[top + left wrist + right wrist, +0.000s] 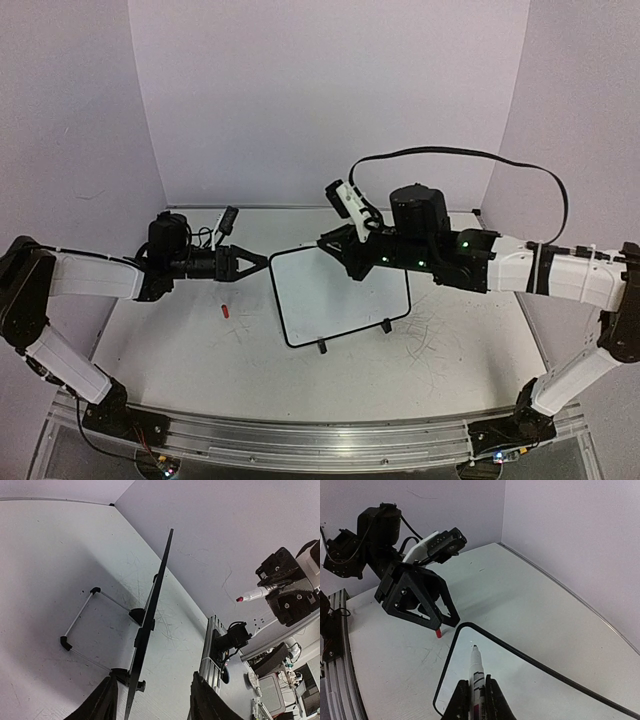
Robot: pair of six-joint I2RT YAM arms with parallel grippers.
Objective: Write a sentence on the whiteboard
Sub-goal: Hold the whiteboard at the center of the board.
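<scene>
The whiteboard (340, 295) stands tilted on its small black feet at mid-table, black-framed, its face plain white. The sentence is not in view on it. My left gripper (262, 262) is open at the board's upper left corner. In the left wrist view the board's thin edge (155, 605) runs between the fingers (102, 702), close to the left one. My right gripper (477, 680) is shut on a white marker (475, 662), uncapped, its tip hovering just above the board (535, 690) near that same corner.
A small red cap (225, 310) lies on the table left of the board, under my left gripper (447, 622). White walls close in the back and both sides. A black cable (520, 170) loops above the right arm.
</scene>
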